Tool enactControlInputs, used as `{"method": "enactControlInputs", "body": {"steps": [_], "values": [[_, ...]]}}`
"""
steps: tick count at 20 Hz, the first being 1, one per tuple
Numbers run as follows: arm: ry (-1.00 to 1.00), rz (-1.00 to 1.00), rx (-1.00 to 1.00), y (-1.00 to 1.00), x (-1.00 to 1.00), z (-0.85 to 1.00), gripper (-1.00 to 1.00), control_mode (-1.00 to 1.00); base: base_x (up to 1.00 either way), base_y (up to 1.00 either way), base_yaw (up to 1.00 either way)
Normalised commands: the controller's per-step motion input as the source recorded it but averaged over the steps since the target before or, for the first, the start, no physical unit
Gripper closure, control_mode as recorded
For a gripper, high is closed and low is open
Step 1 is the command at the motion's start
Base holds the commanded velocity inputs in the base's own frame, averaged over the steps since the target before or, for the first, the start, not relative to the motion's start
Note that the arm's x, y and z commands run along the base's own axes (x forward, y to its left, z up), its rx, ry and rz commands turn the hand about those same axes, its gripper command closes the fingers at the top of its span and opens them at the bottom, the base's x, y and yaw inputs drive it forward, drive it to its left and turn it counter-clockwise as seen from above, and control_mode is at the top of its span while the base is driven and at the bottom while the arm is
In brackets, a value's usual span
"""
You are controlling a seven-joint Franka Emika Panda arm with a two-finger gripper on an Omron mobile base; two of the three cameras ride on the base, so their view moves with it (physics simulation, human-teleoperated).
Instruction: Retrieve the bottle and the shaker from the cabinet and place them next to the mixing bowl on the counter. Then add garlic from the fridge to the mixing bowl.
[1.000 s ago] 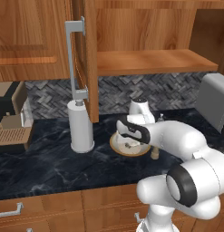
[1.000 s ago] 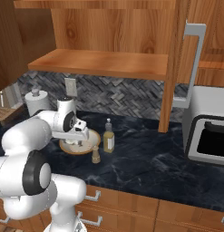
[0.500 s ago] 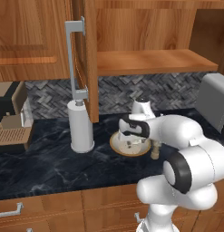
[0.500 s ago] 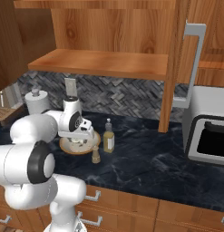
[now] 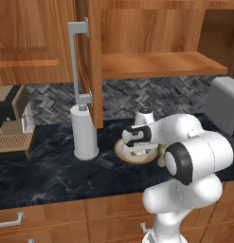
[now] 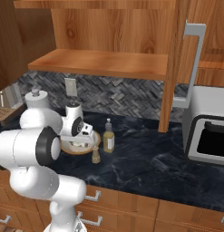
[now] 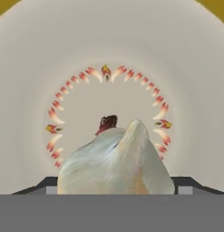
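We have the gripper (image 6: 81,144) down inside the bowl (image 6: 68,147), its jaws set wide around the garlic (image 7: 115,165), which sits between the tips just above the painted floor, so it looks ready to drop there. The bottle (image 6: 108,136) and shaker (image 6: 95,155) stand just beside the bowl, as the task wants. All this is on a dark marbled counter (image 6: 145,158) under an open wooden cabinet (image 6: 104,62) with a bare shelf.

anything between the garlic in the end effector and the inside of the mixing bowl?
Nothing visible. The hand view looks straight into the mixing bowl, with the garlic between the end effector fingertips and bare bowl floor beyond it.
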Motion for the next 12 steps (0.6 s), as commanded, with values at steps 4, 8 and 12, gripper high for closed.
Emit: {"method": "enactControlInputs", "body": {"steps": [4,8,12], "values": [[0.00,0.00,-0.01,0.06,0.04,-0.11,1.00,-1.00,0.00,0.00,0.00],[0.00,0.00,0.00,0.02,0.00,0.00,1.00,-1.00,0.00,0.00,0.00],[0.00,0.00,0.00,0.00,0.00,0.00,-1.00,-1.00,0.00,0.00,0.00]]}}
